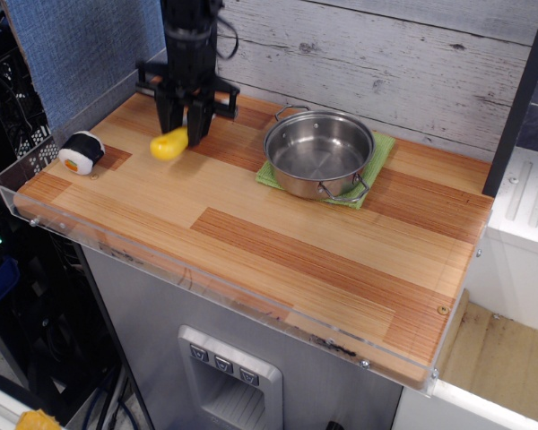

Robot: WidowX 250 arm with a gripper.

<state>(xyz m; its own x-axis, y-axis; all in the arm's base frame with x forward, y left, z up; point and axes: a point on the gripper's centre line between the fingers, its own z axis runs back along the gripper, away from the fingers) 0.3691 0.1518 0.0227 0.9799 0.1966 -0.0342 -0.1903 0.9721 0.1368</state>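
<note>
at the left edge of the light wooden counter (pixel 296 255), a small black-and-white roll with an orange centre (pixel 81 152). farther right, a shiny steel two-handled pot (pixel 319 154) on a green cloth (pixel 382 152). near the back left corner, a black gripper (pixel 184 134), fingers pinched onto a yellow rounded piece (pixel 168 144), low over the wood.

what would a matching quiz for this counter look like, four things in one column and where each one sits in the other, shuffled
Things:
1. yellow object
2. steel pot
3. green cloth
4. sushi piece

Places:
a. spread under the steel pot
b. near the left edge of the counter
c. between the fingers of the gripper
d. standing on the green cloth, to the right in the picture

Pairs: 1-c, 2-d, 3-a, 4-b
</note>
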